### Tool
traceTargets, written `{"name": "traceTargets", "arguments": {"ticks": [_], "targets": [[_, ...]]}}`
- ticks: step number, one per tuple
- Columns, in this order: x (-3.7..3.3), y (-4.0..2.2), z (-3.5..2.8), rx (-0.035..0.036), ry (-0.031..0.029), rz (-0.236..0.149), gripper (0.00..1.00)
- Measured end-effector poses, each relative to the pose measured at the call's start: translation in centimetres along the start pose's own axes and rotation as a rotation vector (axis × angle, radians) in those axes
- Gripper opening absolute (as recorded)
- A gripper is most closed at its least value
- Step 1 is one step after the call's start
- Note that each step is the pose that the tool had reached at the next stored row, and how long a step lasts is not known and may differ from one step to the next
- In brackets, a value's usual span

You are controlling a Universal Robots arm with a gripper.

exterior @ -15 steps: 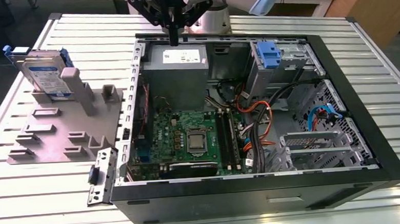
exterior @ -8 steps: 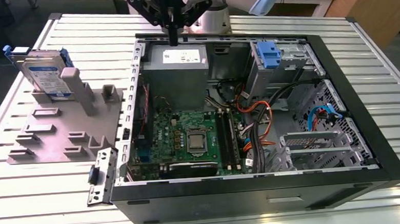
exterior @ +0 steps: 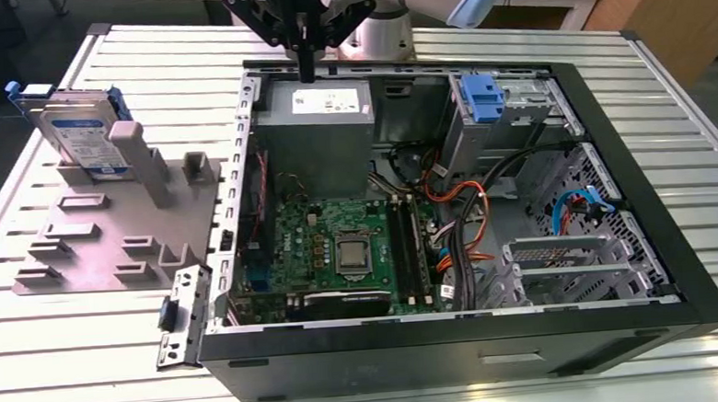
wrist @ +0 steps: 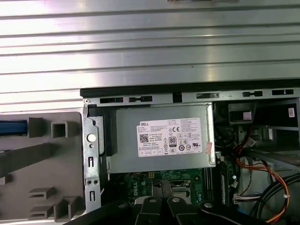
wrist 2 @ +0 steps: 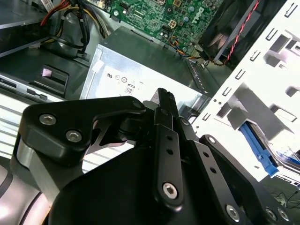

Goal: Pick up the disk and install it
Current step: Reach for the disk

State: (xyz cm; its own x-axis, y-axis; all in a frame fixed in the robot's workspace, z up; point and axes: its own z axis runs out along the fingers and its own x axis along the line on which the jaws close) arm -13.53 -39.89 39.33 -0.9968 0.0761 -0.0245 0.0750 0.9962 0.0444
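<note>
One disk (exterior: 79,133) stands on edge in a slot of the grey stand (exterior: 104,256) at the exterior view's left, its blue carrier frame uppermost and its label towards the camera; it is well apart from the pincer; the stand lies on the slatted metal bench (exterior: 648,84), just beside the open black case (exterior: 465,347); the pincer (exterior: 308,73) hangs over the case's far wall, above the grey supply box (exterior: 319,134), clenched and empty, fingers pressed tip to tip; in the second wrist view the pincer (wrist 2: 165,96) points at that supply box (wrist 2: 140,65); in the first wrist view the supply box (wrist: 159,140) lies with its white sticker up; nearer the camera in the exterior view lies the green board (exterior: 337,248); further right a blue latch (exterior: 483,98) sits on a silver cage (exterior: 533,100); orange wires (exterior: 451,196) run below it.
</note>
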Motion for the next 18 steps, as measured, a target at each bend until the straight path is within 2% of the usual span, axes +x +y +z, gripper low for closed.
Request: {"name": "traceTargets", "arguments": {"ticks": [10, 18], "targets": [[0.47, -0.04, -0.01, 0.0000, 0.0000, 0.000, 0.11], [0.57, -0.04, -0.02, 0.0000, 0.0000, 0.000, 0.11]]}}
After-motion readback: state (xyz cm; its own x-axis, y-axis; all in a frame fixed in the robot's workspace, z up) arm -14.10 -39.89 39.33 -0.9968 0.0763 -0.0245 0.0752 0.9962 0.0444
